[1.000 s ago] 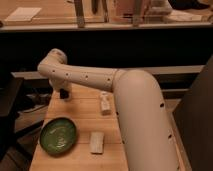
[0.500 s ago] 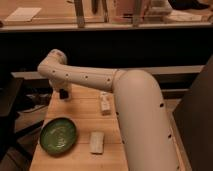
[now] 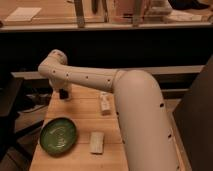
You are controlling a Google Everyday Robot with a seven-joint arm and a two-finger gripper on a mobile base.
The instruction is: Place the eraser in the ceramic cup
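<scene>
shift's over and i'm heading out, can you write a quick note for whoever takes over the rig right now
Gripper: hanging low over the far left part of the table, beyond the green plate.
Eraser: lying flat on the table near the front edge, just right of the green plate.
White bottle: mid-table, farther back than the eraser.
Done: nothing yet; the eraser is not picked up.
Left: grasp the eraser, carry it to the ceramic cup, release it inside.
</scene>
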